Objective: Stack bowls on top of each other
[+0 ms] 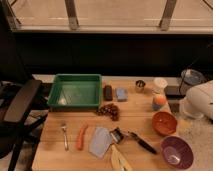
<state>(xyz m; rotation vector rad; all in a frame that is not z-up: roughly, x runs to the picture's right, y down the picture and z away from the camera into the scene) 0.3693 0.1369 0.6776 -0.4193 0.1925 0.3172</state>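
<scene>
The orange-red bowl (164,123) is the nearer of the two to the gripper (190,108), which hangs just behind it and to its right. I cannot tell whether the gripper is open or closed. The purple bowl (176,151) stands just beside the orange-red bowl, in front and slightly right.

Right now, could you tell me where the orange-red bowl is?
In the camera view, the orange-red bowl sits on the right side of the table, behind-left of the purple bowl. The hand is in view at the right edge.

Wooden table (52,152), glossy plastic bowls (164,123) (177,152), smooth white tool (190,107) at right
</scene>
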